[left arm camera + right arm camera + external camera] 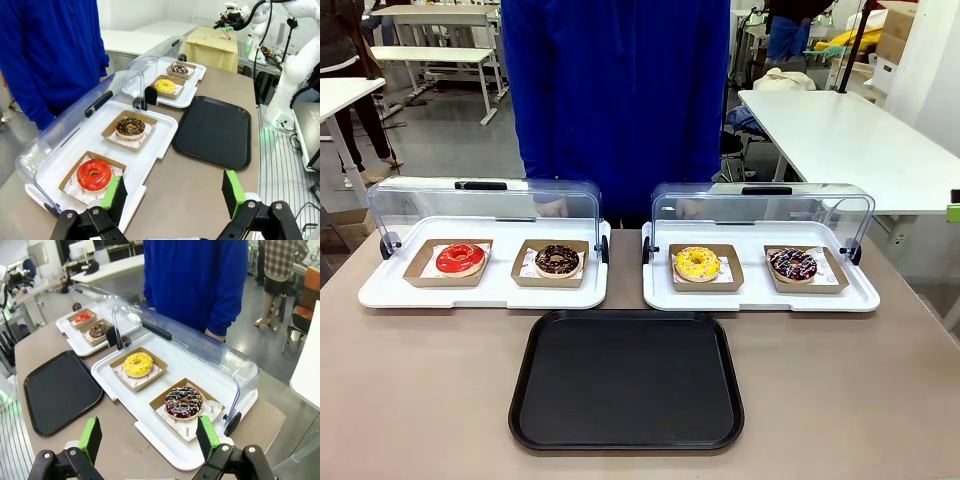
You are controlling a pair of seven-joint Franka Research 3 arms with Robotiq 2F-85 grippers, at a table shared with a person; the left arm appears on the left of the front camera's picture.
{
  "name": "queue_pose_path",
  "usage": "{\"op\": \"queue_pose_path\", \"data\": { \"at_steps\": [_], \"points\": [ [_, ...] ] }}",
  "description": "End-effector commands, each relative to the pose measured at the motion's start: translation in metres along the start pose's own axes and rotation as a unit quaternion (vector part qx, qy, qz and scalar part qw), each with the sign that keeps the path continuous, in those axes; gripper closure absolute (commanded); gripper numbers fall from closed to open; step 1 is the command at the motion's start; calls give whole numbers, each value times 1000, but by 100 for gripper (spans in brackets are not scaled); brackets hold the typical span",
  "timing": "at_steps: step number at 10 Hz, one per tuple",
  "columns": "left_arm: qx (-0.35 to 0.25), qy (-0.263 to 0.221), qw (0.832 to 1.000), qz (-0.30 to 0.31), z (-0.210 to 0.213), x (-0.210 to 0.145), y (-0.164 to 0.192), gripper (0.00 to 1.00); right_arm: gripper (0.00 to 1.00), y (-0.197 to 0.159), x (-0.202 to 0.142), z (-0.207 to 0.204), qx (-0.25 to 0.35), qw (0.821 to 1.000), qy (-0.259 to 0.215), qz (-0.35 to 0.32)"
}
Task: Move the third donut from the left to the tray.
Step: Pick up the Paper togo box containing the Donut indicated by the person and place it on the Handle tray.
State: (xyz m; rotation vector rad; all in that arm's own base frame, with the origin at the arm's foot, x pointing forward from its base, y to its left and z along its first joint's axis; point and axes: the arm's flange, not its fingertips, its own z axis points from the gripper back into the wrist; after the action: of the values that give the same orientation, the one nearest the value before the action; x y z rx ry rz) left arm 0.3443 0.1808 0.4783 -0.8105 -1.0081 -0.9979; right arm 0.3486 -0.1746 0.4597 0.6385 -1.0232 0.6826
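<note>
Two spread hands (left hand (174, 197), right hand (149, 437)), yellow donut (697, 263) in its holder (731, 279), beyond black tray (620, 385).

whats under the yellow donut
The yellow donut sits on white printed paper inside a square brown cardboard holder, which rests on a white display tray. The donut covers the middle of the paper.

Red print on donut papers (212, 412), too small to read
</note>
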Motion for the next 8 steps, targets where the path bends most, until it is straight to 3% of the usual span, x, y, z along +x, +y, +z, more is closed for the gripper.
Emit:
{"op": "queue_pose_path", "data": {
  "at_steps": [1,8],
  "points": [
    [-4,-7,1000,-7,2,1,1,0,0,-5,2,-1,0,1000,-17,15],
    [-4,-7,1000,-7,2,1,1,0,0,-5,2,-1,0,1000,-17,15]
  ]
}}
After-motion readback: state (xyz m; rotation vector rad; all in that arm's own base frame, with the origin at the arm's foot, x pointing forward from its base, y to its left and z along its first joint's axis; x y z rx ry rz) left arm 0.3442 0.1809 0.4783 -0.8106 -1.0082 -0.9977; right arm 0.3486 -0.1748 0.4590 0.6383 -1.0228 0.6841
